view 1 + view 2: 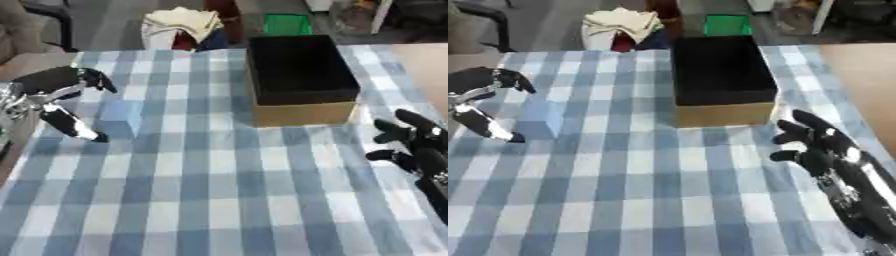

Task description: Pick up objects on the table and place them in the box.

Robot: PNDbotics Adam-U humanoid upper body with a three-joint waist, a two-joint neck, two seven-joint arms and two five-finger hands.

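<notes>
Left robot hand (54,100) at left frame edge, spread wide beside pale blue block (122,116) on checked surface (219,190), left of box (297,75). Probably light, rigid; take by opposite side faces. Right robot hand (820,147) idle, relaxed.

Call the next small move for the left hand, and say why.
Probably ease the left hand a little to the right so its spread fingers and thumb bracket the pale blue block, then close. The hand is open beside the block, not yet on it, and the box stands open further right. The right hand rests open, idle.
</notes>
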